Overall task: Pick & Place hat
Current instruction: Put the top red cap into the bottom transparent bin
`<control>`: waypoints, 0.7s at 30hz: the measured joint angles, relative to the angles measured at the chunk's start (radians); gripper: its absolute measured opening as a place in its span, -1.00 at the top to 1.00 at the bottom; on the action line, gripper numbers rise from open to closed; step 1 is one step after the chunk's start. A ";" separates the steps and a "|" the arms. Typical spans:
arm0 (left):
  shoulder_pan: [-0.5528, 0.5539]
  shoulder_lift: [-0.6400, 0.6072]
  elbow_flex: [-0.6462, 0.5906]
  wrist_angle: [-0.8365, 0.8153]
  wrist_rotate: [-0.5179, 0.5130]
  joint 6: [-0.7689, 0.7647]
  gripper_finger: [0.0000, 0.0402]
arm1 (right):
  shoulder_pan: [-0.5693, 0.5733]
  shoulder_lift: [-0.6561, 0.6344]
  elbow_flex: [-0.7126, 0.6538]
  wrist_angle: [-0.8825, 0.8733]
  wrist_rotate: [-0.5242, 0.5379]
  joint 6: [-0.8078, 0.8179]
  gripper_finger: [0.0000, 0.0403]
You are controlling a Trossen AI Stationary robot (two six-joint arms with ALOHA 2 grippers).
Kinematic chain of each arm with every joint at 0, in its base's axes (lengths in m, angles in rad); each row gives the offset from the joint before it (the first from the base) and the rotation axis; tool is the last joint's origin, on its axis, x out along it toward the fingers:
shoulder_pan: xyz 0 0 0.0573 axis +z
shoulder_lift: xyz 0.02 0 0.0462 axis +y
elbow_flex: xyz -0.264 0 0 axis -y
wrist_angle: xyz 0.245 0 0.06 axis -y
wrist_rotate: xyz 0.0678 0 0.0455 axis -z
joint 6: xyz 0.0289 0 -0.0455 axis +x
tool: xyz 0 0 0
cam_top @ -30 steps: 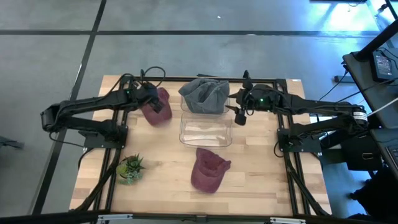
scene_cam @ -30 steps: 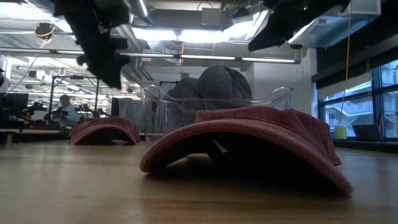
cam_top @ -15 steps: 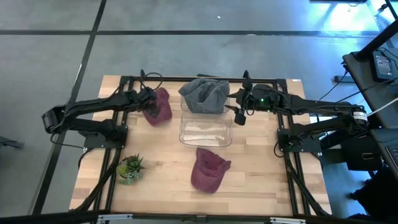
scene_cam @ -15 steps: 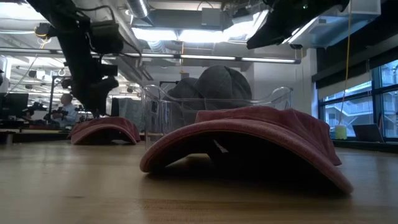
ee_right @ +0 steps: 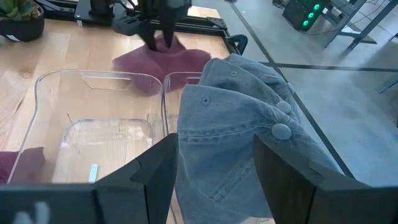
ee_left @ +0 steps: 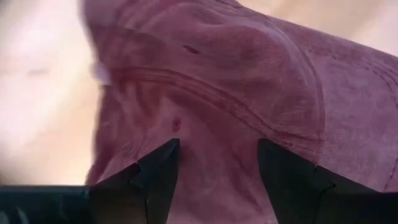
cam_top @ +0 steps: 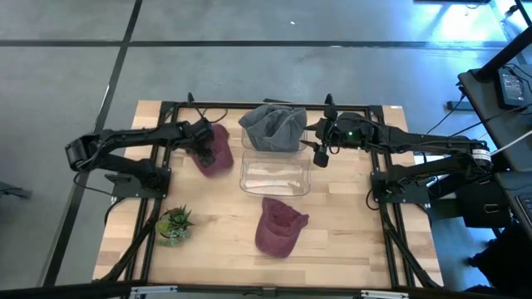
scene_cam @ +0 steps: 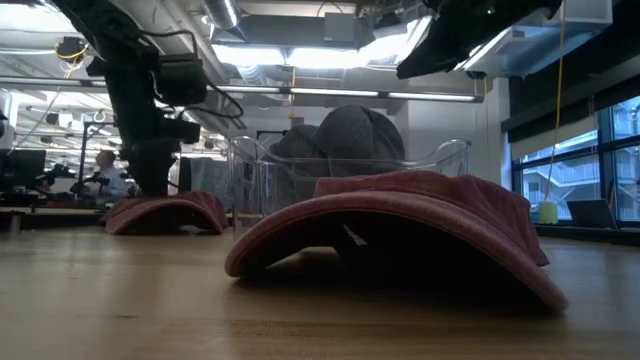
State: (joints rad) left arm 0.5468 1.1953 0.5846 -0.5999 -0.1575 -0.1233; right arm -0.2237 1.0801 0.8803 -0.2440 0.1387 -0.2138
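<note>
A maroon hat [cam_top: 219, 151] lies on the table left of a clear bin [cam_top: 274, 189]. My left gripper [cam_top: 202, 143] is down on it, open, its fingers straddling the crown [ee_left: 249, 74]. In the low view it stands over the same hat [scene_cam: 190, 210]. My right gripper [cam_top: 318, 156] hangs open in the air by the bin's right side, touching nothing. A grey hat [cam_top: 273, 124] sits in a second clear bin behind the first. A second maroon hat [cam_top: 278, 226] rests brim-down near the table's near edge. My left gripper comes from above, pointing down, with its open fingertips [ee_left: 166, 152] set on the cloth of the maroon hat's crown beside a curved seam [ee_left: 205, 106]. Nothing is pinched between them. The hat lies flat on the table.
A small potted plant [cam_top: 173, 224] stands near the table's near left corner. The black frame rails run along both sides and the far edge. The near bin [ee_right: 43, 93] holds nothing but a small label. Bare wood lies between the plant and the near hat.
My left gripper has come down from high above the table onto the maroon hat, staying open. The hat has shifted slightly under it. The right arm has kept still.
</note>
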 joint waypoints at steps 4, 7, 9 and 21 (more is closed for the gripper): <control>-0.013 0.050 0.000 0.025 0.141 0.030 -0.03 | 0.000 0.000 0.000 0.000 0.000 0.000 -0.02; -0.048 0.082 0.000 0.038 0.213 0.032 0.01 | 0.000 0.000 0.000 0.000 0.000 0.000 -0.02; -0.087 0.107 0.001 0.056 0.253 0.032 0.05 | 0.000 0.000 0.000 -0.001 0.000 -0.002 -0.02; -0.351 0.271 0.009 0.179 0.013 0.006 0.31 | 0.000 0.000 -0.001 -0.011 0.000 -0.003 -0.02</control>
State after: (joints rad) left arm 0.1958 1.4661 0.5938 -0.4211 -0.1441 -0.1177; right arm -0.2237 1.0805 0.8795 -0.2550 0.1387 -0.2169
